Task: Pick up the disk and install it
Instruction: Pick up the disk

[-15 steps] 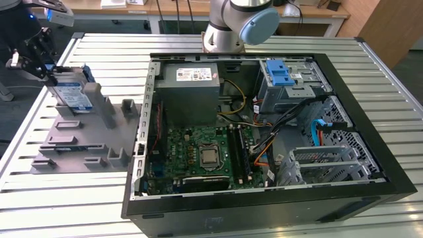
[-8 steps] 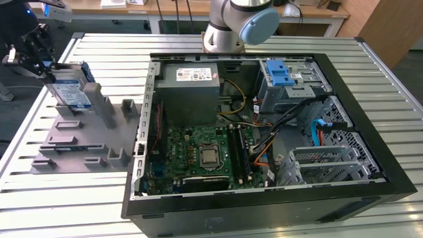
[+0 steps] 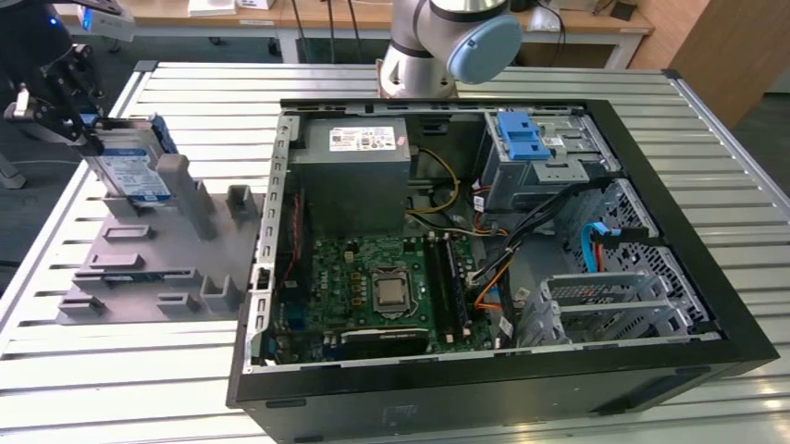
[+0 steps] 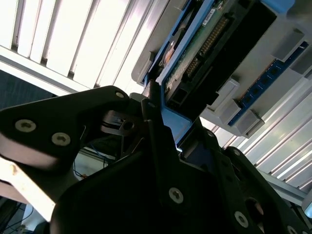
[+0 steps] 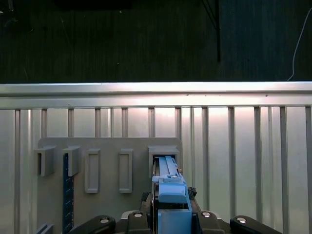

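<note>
The disk [image 3: 131, 165] stands on edge at the exterior view's left, over the far end of a grey slotted fixture [image 3: 161, 254]. It is silver-grey with a blue-and-white label and blue side rails. My gripper [image 3: 89, 129] comes in from the far left and is shut on the disk's upper edge. In the first wrist view the disk [image 5: 168, 187] shows edge-on with its blue rail, between the fingers of the gripper [image 5: 169, 207] and above a fixture slot [image 5: 163, 156]. In the second wrist view a black finger [image 4: 156, 131] presses against the disk's blue rail [image 4: 170, 122]. Whether the disk's lower edge rests in the slot cannot be told.
An open black computer case [image 3: 691, 361] lies on the slatted metal table [image 3: 741, 157], to the exterior view's right of the fixture. Inside are a grey power supply box [image 3: 358, 176], a green motherboard [image 3: 376, 287], cables and a drive cage with a blue latch [image 3: 524, 137]. The arm's base [image 3: 432, 46] stands behind the case.
</note>
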Controlling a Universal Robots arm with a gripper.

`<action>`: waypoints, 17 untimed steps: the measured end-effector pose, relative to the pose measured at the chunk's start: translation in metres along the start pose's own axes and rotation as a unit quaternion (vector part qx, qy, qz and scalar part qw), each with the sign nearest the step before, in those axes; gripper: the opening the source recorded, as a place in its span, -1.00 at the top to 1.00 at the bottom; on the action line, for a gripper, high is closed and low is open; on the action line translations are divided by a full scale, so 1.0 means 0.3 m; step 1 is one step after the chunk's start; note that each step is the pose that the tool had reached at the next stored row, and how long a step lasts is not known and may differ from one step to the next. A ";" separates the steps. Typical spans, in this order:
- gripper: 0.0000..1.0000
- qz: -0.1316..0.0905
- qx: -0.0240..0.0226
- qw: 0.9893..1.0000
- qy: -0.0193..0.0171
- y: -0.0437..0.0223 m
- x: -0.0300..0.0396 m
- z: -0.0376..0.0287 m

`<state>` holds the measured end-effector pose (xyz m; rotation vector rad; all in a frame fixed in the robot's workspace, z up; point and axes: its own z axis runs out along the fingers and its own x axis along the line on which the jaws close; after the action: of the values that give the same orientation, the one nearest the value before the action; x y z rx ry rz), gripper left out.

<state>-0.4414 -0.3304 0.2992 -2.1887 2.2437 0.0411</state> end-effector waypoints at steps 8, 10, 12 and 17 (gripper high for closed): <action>0.27 0.000 0.000 1.000 0.000 0.000 -0.001 -0.024; 0.27 0.000 0.000 1.000 0.000 0.000 -0.001 -0.032; 0.27 0.000 0.000 1.000 0.000 0.001 -0.001 -0.039; 0.27 0.000 0.000 1.000 0.000 0.001 -0.001 -0.051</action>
<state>-0.4414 -0.3304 0.3145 -2.1885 2.2436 0.0409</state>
